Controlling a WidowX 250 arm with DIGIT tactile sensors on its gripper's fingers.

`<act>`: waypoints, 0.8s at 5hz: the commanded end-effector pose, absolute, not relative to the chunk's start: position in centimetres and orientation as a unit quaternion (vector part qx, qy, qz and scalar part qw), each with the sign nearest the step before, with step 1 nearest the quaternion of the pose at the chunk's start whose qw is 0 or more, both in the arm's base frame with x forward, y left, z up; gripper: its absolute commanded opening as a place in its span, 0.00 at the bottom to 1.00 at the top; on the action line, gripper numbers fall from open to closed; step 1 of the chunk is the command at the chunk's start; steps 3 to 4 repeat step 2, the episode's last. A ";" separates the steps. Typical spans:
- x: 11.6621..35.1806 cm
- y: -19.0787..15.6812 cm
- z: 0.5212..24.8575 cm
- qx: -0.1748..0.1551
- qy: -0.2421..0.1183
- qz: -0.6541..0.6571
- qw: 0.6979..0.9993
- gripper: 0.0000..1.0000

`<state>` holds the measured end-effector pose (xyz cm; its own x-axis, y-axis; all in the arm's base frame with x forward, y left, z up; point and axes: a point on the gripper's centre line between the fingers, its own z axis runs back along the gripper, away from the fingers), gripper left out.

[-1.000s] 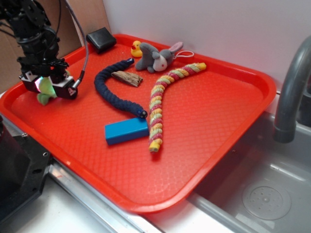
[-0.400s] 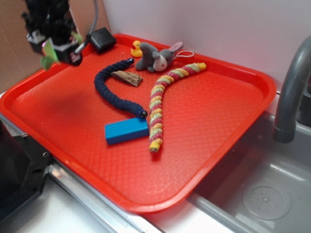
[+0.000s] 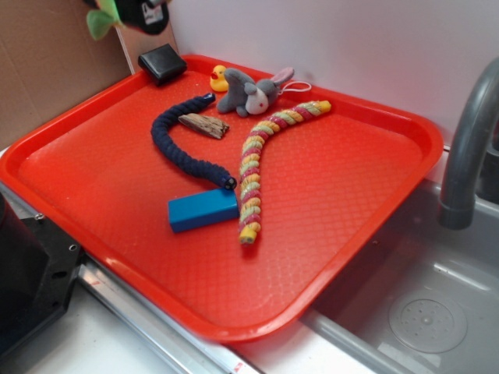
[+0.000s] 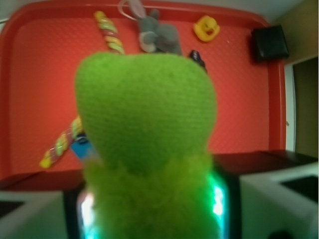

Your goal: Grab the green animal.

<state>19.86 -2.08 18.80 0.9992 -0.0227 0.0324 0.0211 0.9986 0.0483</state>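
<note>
The green animal (image 4: 147, 114) fills the middle of the wrist view, a fuzzy lime-green plush held between the jaws, which press on its sides. In the exterior view only a lime-green bit of the green animal (image 3: 100, 22) shows at the top left edge, high above the red tray (image 3: 366, 234). My gripper (image 3: 125, 9) is mostly cut off by the top of the frame there, shut on the plush.
On the tray lie a grey plush bunny (image 3: 248, 93), a small yellow duck (image 3: 219, 78), a dark blue rope (image 3: 183, 148), a wood piece (image 3: 204, 125), a blue block (image 3: 203, 209), a striped rope (image 3: 261, 160) and a black box (image 3: 162, 62). A sink and faucet (image 3: 468, 148) stand right.
The gripper has risen with the green animal from just above the tray's left side up to the top edge of the exterior view, drifting toward the back.
</note>
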 end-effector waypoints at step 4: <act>16.3 -1.2 21.2 0.026 -0.062 0.012 0.998 0.00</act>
